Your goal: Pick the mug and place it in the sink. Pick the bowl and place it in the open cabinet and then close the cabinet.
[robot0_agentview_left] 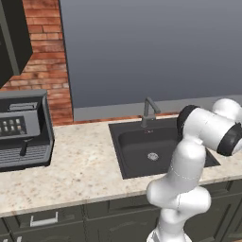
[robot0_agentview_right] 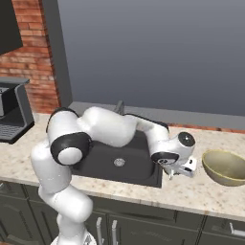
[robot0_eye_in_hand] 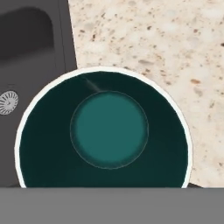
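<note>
One sink point(robot0_agentview_left: 156, 151) lies in the counter point(robot0_agentview_left: 80, 165), its faucet point(robot0_agentview_left: 149, 111) at the far edge. From the right, the gripper point(robot0_agentview_right: 172, 173) hangs low just right of the basin, with the bowl point(robot0_agentview_right: 225, 167) farther right. Down the hand, the mug point(robot0_eye_in_hand: 109, 129) sits centred, probably for grasping; I cannot tell whether the jaws grip it.

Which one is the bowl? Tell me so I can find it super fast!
Find the dark sink set in the speckled counter. Go along the counter past the sink's right edge and past the robot's hand: the bowl sits there. It is wide, shallow and pale yellow-beige, unlike the mug, which is white-rimmed and teal inside.
</note>
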Tool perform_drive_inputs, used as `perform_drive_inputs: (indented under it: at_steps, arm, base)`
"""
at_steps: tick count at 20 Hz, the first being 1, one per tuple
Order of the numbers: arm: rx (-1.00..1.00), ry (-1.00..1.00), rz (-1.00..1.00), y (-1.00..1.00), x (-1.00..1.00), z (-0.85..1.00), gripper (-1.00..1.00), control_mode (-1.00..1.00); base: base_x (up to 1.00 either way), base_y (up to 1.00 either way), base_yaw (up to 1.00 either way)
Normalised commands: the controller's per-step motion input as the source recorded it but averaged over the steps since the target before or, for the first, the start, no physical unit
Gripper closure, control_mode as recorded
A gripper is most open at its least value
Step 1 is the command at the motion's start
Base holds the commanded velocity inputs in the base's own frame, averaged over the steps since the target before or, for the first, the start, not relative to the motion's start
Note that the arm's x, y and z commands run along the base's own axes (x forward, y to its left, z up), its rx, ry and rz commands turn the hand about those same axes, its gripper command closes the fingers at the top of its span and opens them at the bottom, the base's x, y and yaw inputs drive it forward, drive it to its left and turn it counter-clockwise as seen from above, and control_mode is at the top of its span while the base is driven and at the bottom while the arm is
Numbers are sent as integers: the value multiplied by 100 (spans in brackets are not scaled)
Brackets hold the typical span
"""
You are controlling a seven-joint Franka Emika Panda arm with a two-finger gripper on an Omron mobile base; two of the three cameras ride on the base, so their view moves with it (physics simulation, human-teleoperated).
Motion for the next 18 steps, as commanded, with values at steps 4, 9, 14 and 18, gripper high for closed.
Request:
perform_drive_inputs:
  at_steps: [4,9,14,18]
  arm:
    - [-28,-23,0,80,-66,12,100,-100]
    - [-49,-30,5,98,-81,-92,100,-100]
    - [-43,9,3,75,-29,-91,100,-100]
    - [-6,11,0,48,1,65,100,-100]
  base:
    - [0,0,0]
    - [0,0,0]
    - [0,0,0]
    - [0,0,0]
